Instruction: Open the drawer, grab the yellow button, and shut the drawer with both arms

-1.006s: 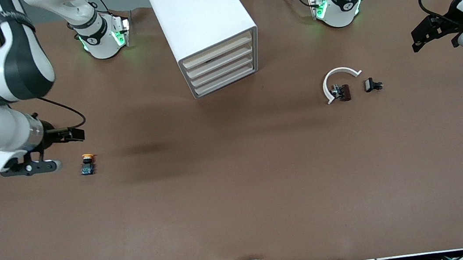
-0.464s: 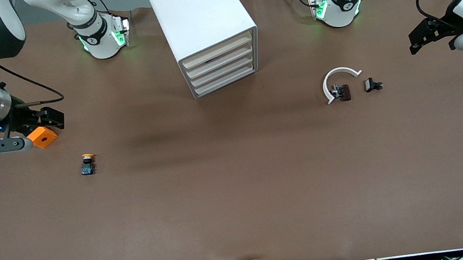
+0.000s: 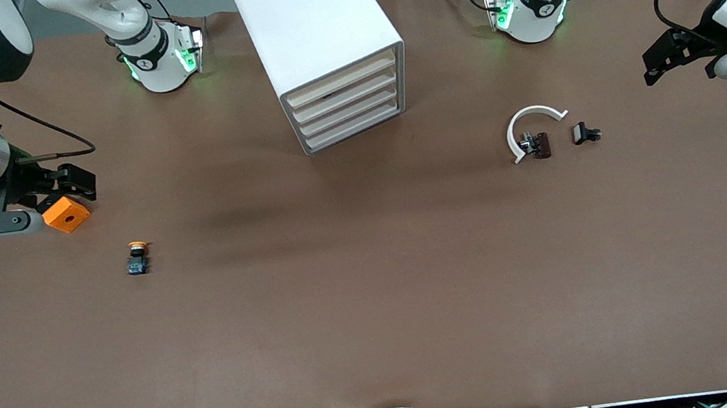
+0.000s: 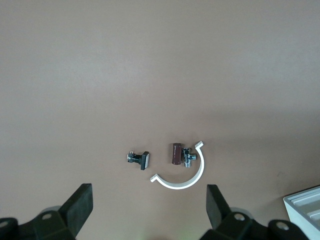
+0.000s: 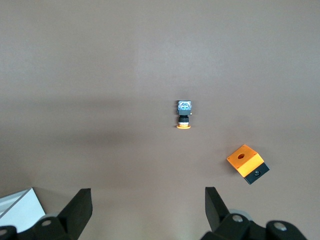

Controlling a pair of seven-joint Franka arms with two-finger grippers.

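The button [image 3: 137, 256] is lying on the worktop [image 3: 377, 313] toward the right arm's end, nearer the front camera than the orange block [image 3: 66, 214]; the drawer unit [image 3: 324, 49] is showing all drawers shut, so the task looks to be at its end; the left arm is waiting and the right arm is moving slowly; the right pincer [image 3: 59, 182] and left pincer [image 3: 678, 58] are hanging spread and empty over the worktop; no writing is legible.

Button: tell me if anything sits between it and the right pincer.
Nothing visible does. The button lies on bare table, nearer the front camera than the right pincer, which hangs open above the orange block; that block lies off the direct line.
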